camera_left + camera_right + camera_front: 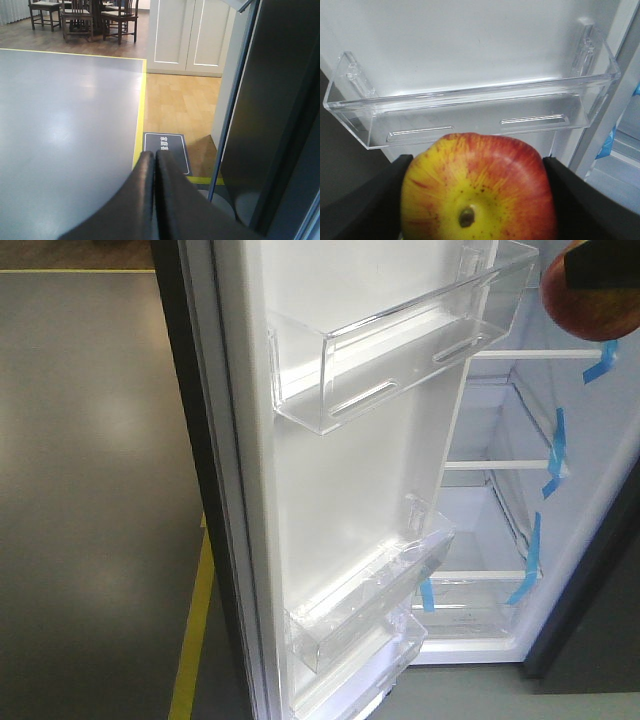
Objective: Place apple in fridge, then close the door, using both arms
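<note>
The apple (477,195) is not yet inside the fridge (480,530). It is held in the air just in front of the upper bin (470,112) of the open door (340,510). In the front view only a part of it shows, at the top corner on the fridge side of this bin. So I judge that the task is in its first half: the fruit is picked up and carried close, but it must be set on one of the shelves (500,465) beyond the upper bin, where the strips of blue tape (556,440) hang, and after that the door must be shut. Nothing of the second step is done, because the door stands wide open. The right fingers (572,205) are spread to the full width of the apple and pinch it from both sides, one dark pad touching each flank, with the stalk end turned to the wrist camera. The left fingers (145,200) are pressed together, with no gap and nothing between them. They hang over the floor (65,125) on the outer side of the door, away from the upper bin. They are near the dark door edge but apart from it, so this arm seems to wait for the closing push.
</note>
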`<state>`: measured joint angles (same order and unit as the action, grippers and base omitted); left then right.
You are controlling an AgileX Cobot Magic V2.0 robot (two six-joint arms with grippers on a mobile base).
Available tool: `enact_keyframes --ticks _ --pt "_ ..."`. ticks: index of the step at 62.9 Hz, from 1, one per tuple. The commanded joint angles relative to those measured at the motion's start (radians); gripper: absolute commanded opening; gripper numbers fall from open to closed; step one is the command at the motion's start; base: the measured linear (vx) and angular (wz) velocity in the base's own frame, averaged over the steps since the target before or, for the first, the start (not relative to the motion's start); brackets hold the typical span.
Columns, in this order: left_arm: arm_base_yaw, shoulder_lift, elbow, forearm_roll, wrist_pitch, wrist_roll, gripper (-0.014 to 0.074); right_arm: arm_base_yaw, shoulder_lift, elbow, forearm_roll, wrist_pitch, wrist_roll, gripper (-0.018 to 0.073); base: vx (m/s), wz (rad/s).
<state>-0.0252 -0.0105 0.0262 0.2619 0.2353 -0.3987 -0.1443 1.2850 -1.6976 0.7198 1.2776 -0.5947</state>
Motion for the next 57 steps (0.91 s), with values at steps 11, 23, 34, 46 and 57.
enact_keyframes --ticks 11,23,34,46,57 --pt "-0.006 -0.014 0.028 -0.002 -0.071 -0.001 -0.0006 -0.004 -0.024 -0.030 0.049 -0.002 -0.005 -0.0006 0.03 -0.02" --pt "-0.006 -0.014 0.028 -0.002 -0.071 -0.001 -0.0006 -0.004 -0.024 -0.030 0.049 -0.002 -0.005 -0.0006 0.01 -0.01" --pt "-0.006 -0.014 0.028 -0.002 -0.071 -0.001 -0.0006 -0.004 -0.024 -0.030 0.049 -0.002 -0.005 -0.0006 0.00 0.00" --pt "-0.006 -0.014 0.028 -0.002 -0.071 -0.001 -0.0006 -0.004 -0.024 -0.030 0.049 -0.002 -0.005 -0.0006 0.00 0.00" --pt "-0.006 -0.014 0.028 -0.002 -0.071 -0.001 -0.0006 -0.004 -0.024 -0.030 0.049 -0.002 -0.005 -0.0006 0.00 0.00"
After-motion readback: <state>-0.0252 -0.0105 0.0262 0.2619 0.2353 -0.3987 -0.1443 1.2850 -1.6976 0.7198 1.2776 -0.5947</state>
